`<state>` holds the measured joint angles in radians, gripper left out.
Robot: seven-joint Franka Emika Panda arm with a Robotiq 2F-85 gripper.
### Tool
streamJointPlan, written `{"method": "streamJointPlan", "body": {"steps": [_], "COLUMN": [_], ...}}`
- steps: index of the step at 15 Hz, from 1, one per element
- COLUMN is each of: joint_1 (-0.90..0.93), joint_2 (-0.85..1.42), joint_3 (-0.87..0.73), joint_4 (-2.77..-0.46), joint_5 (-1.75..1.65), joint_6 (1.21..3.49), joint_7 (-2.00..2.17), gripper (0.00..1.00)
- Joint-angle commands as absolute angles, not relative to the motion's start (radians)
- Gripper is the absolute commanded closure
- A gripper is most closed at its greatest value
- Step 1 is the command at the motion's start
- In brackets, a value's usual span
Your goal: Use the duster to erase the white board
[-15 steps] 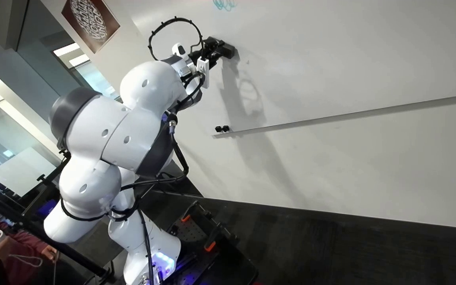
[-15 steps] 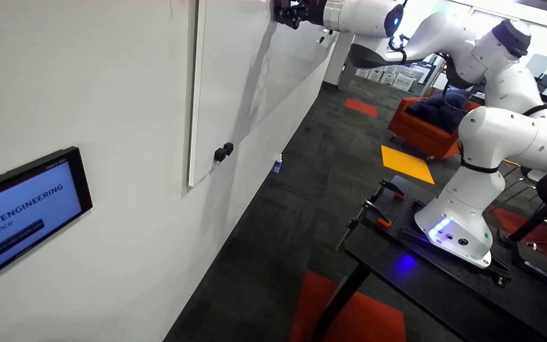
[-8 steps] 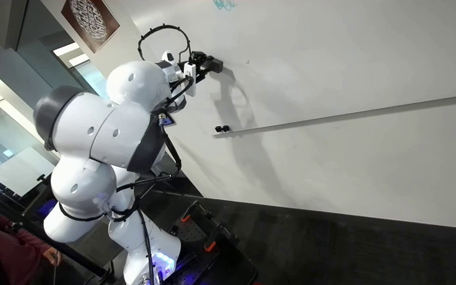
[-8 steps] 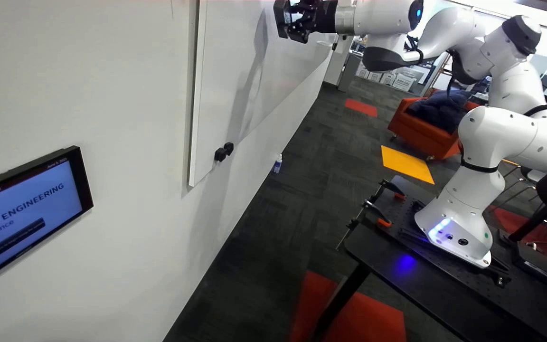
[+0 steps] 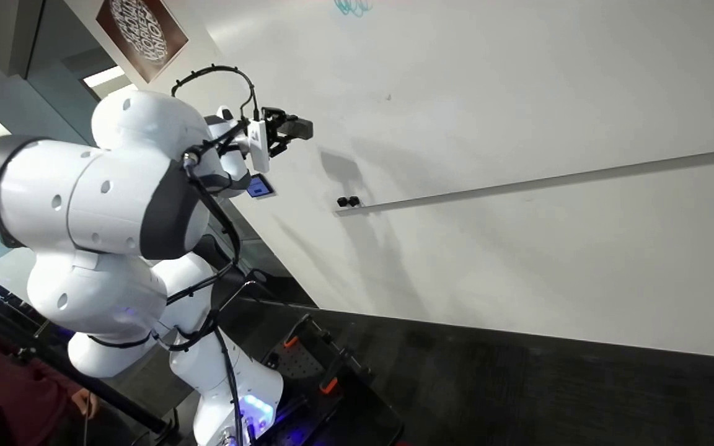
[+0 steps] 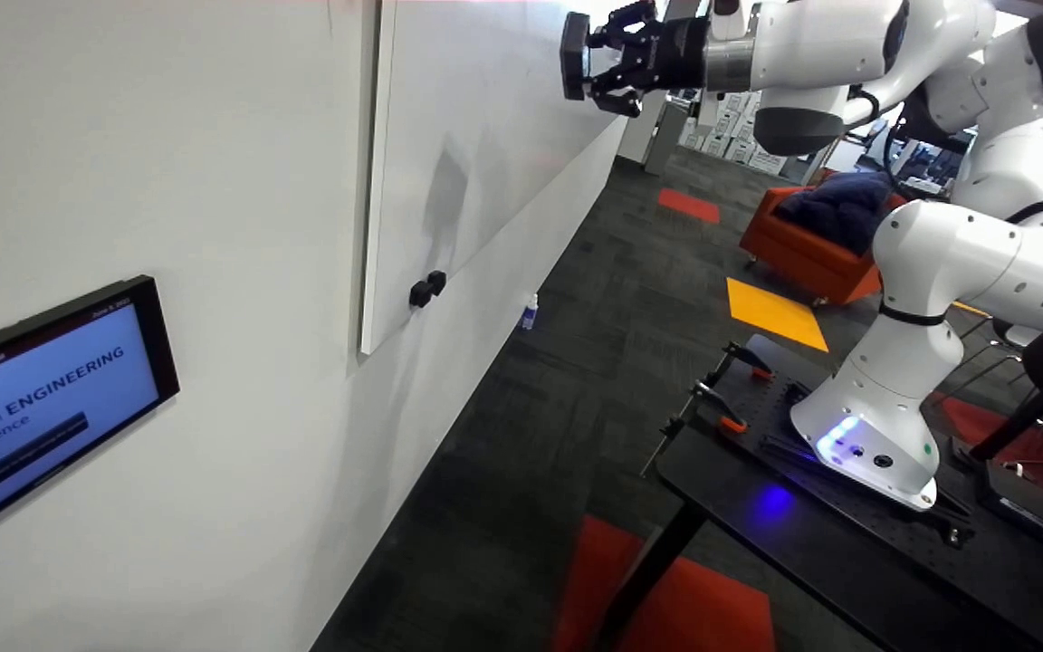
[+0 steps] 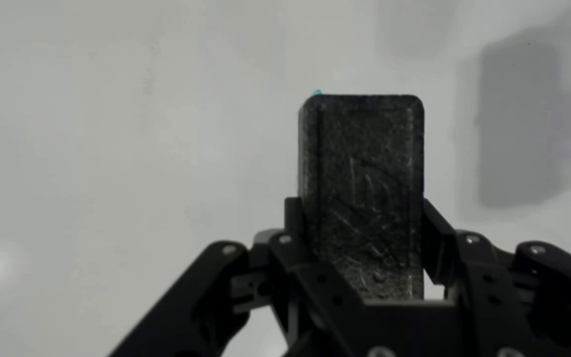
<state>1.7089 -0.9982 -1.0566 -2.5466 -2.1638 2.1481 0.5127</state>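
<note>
My gripper is shut on the duster, a black oblong block, with one finger at each long side. In both exterior views the duster is at the gripper's tip, apart from the white board; its shadow falls on the board away from it. A teal scribble shows on the board at the top edge of an exterior view. In the wrist view a tiny teal mark peeks out at the duster's far end; the duster hides what lies behind it.
A thin grey ledge runs along the board's lower edge. Small black knobs stick out at its end. A wall screen hangs beside the board. The arm's base stands on a black table with clamps.
My gripper has moved back from the board, and lower, carrying the duster. The duster was close to the board a second ago; its shadow is now clearly separate and lower.
</note>
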Motion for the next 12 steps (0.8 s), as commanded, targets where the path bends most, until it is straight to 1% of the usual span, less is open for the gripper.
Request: {"method": "streamJointPlan", "body": {"steps": [1, 3, 4, 8, 12], "joint_1": [1.645, 1.63, 1.647, 1.733, 1.815], "joint_2": [-0.916, -0.904, -0.908, -0.825, -0.656], "joint_3": [-1.019, -1.013, -1.02, -0.983, -0.94], "joint_4": [-2.547, -2.552, -2.539, -2.484, -2.426], "joint_5": [-2.134, -2.132, -2.144, -2.057, -1.922], "joint_6": [2.209, 2.21, 2.223, 2.269, 2.276], "joint_7": [0.55, 0.55, 0.565, 0.547, 0.553], "gripper": [0.44, 0.44, 0.69, 0.69, 0.69]}}
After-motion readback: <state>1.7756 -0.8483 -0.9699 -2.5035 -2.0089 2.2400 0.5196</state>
